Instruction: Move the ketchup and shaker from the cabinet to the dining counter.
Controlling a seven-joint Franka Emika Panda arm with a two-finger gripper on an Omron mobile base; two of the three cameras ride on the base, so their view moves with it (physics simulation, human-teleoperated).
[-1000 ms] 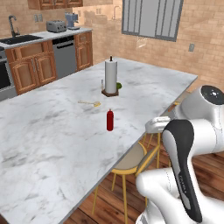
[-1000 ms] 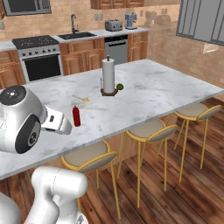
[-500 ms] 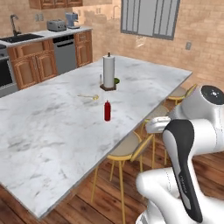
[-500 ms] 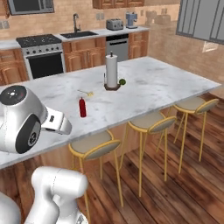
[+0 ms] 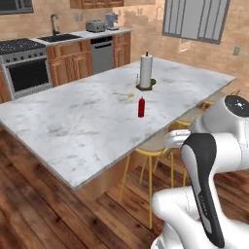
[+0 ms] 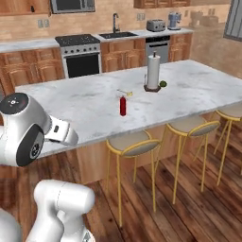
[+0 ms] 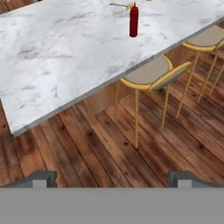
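Observation:
The ketchup (image 5: 141,107) (image 6: 123,106) (image 7: 134,20), a slim red bottle, stands upright on the dining counter (image 5: 73,116) (image 6: 85,101) (image 7: 65,39), near the edge with the stools. My gripper (image 7: 112,180) is open and empty. It hangs off the counter's stool side, over the wooden floor, well short of the bottle. The shaker is out of view. Wooden wall cabinets (image 6: 21,5) run along the top of the back wall; I cannot tell which one is the task's cabinet.
A paper towel roll (image 5: 146,70) (image 6: 152,71) stands behind the ketchup, with a small yellow item (image 6: 125,92) nearby. Yellow-legged stools (image 6: 132,142) (image 7: 148,74) line the counter's near edge. A stove (image 6: 78,54) and lower cabinets stand along the back wall.
The whole picture has shifted, so the base has moved; the counter now sits farther off. The ketchup keeps its place on the counter. The gripper stays open.

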